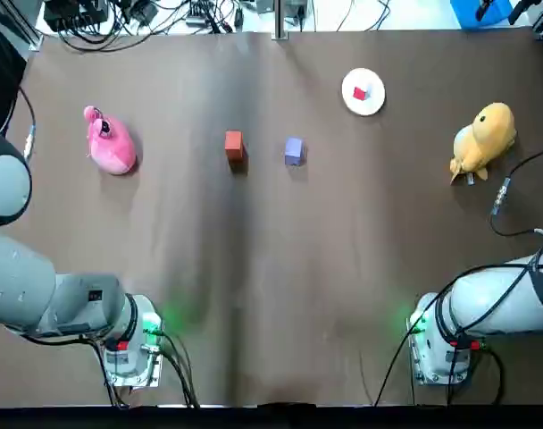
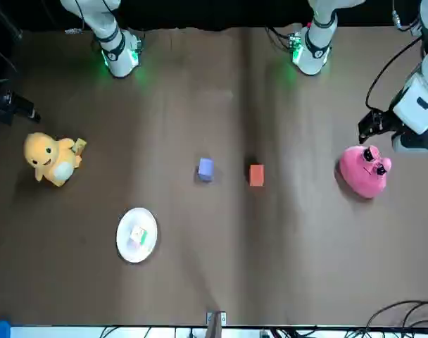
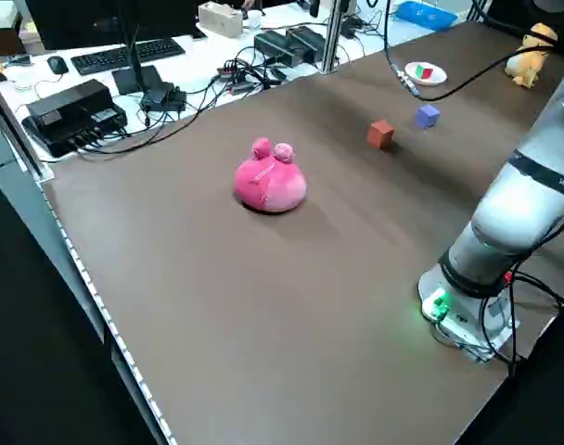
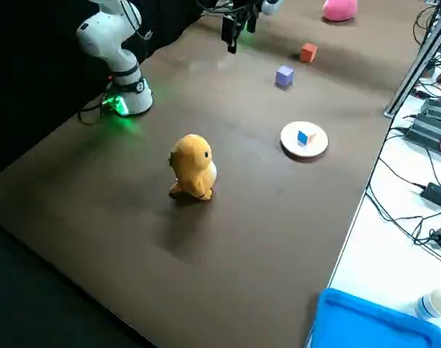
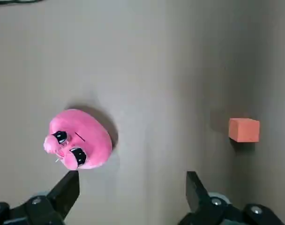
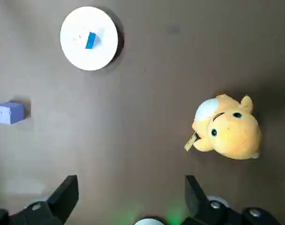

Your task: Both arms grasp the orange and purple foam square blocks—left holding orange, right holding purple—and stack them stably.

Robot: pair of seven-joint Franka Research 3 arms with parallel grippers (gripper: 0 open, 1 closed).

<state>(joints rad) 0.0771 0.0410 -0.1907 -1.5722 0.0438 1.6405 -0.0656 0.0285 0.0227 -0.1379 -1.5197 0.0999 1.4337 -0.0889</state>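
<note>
The orange foam block (image 1: 233, 144) and the purple foam block (image 1: 294, 150) lie apart, side by side, near the middle of the table, orange on the left. The left wrist view shows the orange block (image 5: 244, 130) off to the right of my left gripper (image 5: 131, 190), which is open and empty above the pink plush. In the right wrist view, my right gripper (image 6: 131, 193) is open and empty, high over the table's right side. The purple block (image 6: 9, 113) lies well off to its side.
A pink plush (image 1: 111, 143) lies at the far left and a yellow plush (image 1: 483, 138) at the far right. A white plate (image 1: 363, 91) holding a small cube sits behind the purple block. Cables run along the table's back edge.
</note>
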